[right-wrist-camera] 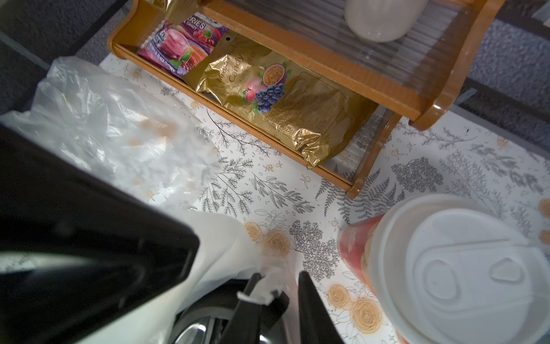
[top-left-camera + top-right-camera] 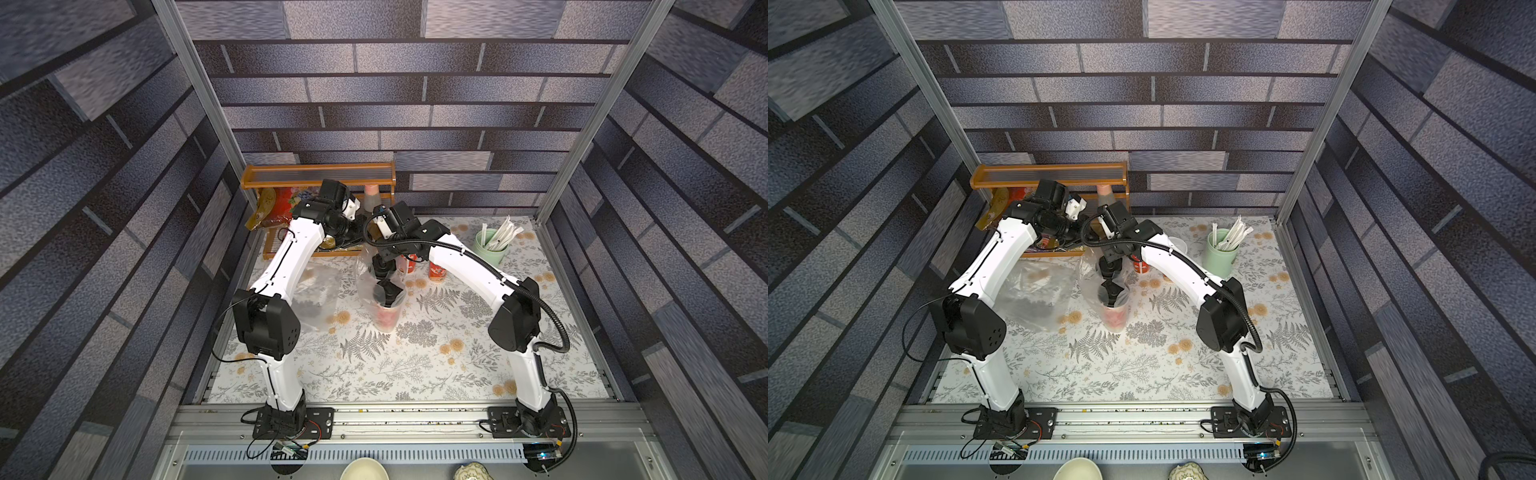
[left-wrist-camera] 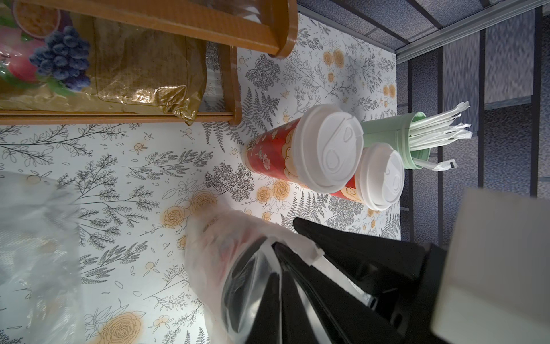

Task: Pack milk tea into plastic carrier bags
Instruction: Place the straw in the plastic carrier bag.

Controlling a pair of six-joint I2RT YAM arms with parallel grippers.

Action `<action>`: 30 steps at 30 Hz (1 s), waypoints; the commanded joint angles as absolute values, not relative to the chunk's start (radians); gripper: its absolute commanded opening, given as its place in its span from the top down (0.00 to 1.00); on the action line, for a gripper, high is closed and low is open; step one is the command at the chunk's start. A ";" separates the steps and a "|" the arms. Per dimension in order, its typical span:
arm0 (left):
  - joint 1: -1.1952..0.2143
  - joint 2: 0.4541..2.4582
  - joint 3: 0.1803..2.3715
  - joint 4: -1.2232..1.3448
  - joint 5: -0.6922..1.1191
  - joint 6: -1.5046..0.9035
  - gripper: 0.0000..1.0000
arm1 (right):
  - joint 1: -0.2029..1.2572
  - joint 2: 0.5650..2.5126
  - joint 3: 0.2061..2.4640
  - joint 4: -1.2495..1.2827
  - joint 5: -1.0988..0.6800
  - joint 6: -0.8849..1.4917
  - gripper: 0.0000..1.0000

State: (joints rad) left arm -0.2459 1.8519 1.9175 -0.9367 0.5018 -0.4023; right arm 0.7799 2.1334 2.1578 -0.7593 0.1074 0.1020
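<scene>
Reading from left to right, in both top views we find a wooden rack (image 2: pixel 282 185) against the back wall, with foil snack packets (image 1: pixel 276 95) on its lower shelf; in front of it, beside the left arm, a loose carrier bag (image 2: pixel 318 291) lies crumpled on the floral tablecloth (image 2: pixel 415 365); at centre a second carrier bag (image 2: pixel 366 286) stands upright around a red black-lidded cup (image 2: pixel 385 318) of milk tea, which shows through the plastic; we cannot tell whether another cup stands behind it in the same bag; both arms reach in over this bag's mouth; in the left wrist view the left gripper (image 3: pixel 284 235) has its jaws closed together on a strip of the bag's rim, with the cup's lid just beneath; in the right wrist view the right gripper (image 1: pixel 279 275) has its jaws a little apart, with tablecloth visible between them; a wisp of the bag's edge rests against one finger (image 1: pixel 247 315) and is not pinched; just to the right of the bag, two red white-lidded cups (image 3: pixel 324 149) of milk tea stand upright on the cloth, close together and outside either bag; farther right, near the back corner, a pale green cup (image 2: pixel 490 249) holds white wrapped straws (image 2: pixel 505 230).
</scene>
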 commanded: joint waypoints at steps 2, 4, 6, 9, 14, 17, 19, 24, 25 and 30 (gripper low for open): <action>-0.240 1.806 1.906 -0.942 0.502 -0.407 0.86 | 0.788 2.068 2.276 -0.830 0.119 0.112 0.62; -0.238 1.801 1.903 -0.940 0.499 -0.406 0.78 | 0.788 2.063 2.319 -0.866 0.124 0.113 0.59; -0.234 1.793 1.897 -0.933 0.499 -0.409 0.69 | 0.787 2.052 2.351 -0.897 0.133 0.118 0.58; -0.227 1.781 1.898 -0.932 0.495 -0.411 0.60 | 0.787 2.035 2.371 -0.925 0.158 0.118 0.57; -0.217 1.753 1.925 -0.972 0.465 -0.391 0.45 | 0.773 1.960 2.387 -0.984 0.212 0.113 0.57; -0.216 1.733 1.940 -1.016 0.435 -0.364 0.41 | 0.740 1.916 2.359 -1.028 0.224 0.132 0.57; -0.217 1.712 1.933 -1.037 0.427 -0.349 0.40 | 0.699 1.874 2.309 -1.042 0.214 0.150 0.57; -0.225 1.638 1.872 -1.078 0.426 -0.331 0.39 | 0.548 1.740 2.102 -1.019 0.138 0.208 0.58; -0.232 1.621 1.855 -1.086 0.422 -0.330 0.39 | 0.512 1.718 2.066 -1.013 0.122 0.214 0.58; -0.268 1.542 1.767 -1.116 0.382 -0.331 0.38 | 0.369 1.681 1.959 -0.995 0.099 0.213 0.59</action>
